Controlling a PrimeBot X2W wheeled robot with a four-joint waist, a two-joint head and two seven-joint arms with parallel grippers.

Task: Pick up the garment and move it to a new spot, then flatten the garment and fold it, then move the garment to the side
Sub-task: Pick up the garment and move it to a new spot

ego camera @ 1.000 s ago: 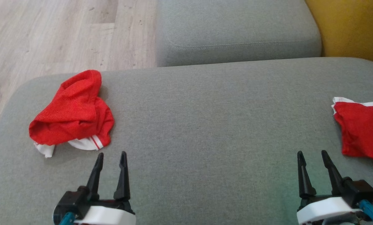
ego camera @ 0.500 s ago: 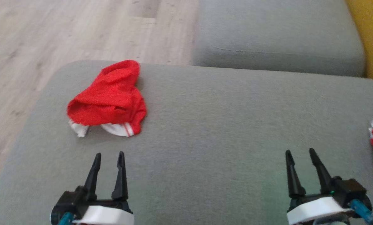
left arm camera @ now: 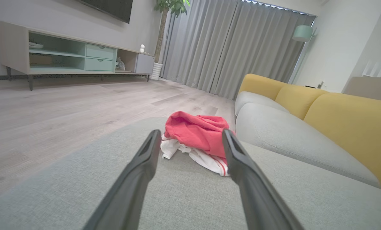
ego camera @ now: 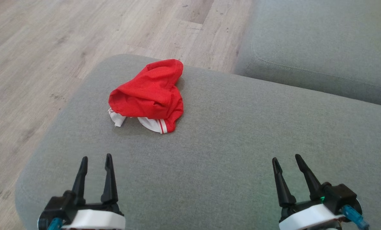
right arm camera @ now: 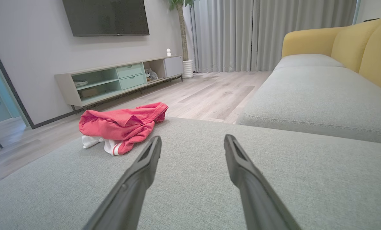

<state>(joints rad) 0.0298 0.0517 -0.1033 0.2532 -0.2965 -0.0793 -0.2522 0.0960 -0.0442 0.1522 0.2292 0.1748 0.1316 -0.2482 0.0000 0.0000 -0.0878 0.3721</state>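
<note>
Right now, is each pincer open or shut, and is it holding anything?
Left pincer: open, holding nothing, apart from the red garment.
Right pincer: open, holding nothing, over the grey cushion.

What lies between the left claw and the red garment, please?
Only bare grey cushion lies between the open left claw and the garment; the head and left wrist views show it.

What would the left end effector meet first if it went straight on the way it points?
Probably the crumpled red garment: the left end effector, open, frames it between its fingers in the wrist view, with bare grey cushion before it.
</note>
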